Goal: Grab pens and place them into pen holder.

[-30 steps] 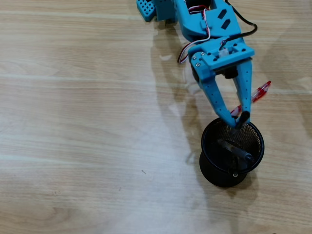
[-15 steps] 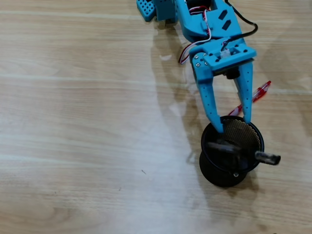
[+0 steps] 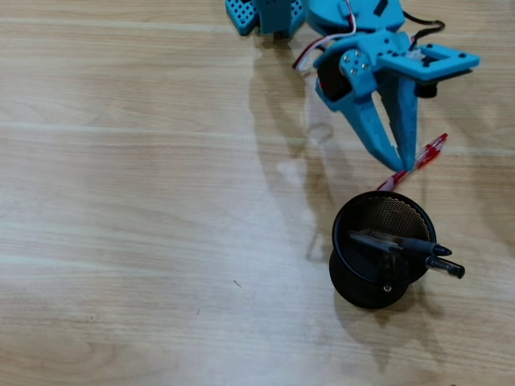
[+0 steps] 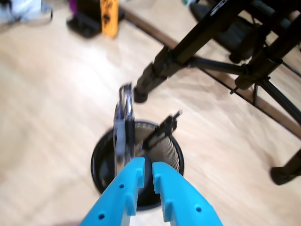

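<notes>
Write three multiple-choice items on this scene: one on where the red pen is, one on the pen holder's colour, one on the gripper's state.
1. Where is the red pen?
A. Inside the pen holder
B. Under the gripper's fingertips, outside the holder
C. Lying alone at the left of the overhead view

2. What colour is the pen holder?
A. White
B. Red
C. Black

3. How does the gripper stand?
A. Closed on the red pen
B. Slightly open, holding nothing
C. Closed on the holder's rim

Key:
1 B: in the overhead view the red pen lies under the tips of the gripper, just beyond the rim.
2 C: the mesh pen holder is black, and so are the pens already in it.
3 B: the fingers are slightly apart with nothing between them, clear of the holder.
</notes>
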`<state>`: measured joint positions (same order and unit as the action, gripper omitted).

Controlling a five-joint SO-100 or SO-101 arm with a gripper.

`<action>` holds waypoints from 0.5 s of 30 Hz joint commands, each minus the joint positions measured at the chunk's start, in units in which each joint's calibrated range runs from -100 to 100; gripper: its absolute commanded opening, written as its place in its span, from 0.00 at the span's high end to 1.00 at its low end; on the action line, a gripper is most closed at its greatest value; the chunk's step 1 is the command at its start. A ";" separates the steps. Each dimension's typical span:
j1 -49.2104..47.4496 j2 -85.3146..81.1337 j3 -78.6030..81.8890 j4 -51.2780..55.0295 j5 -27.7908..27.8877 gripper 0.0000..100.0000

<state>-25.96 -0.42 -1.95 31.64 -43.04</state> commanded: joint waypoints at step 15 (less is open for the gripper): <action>-18.25 0.72 -20.85 37.02 32.94 0.96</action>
<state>-41.78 -3.23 -12.95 63.23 -14.59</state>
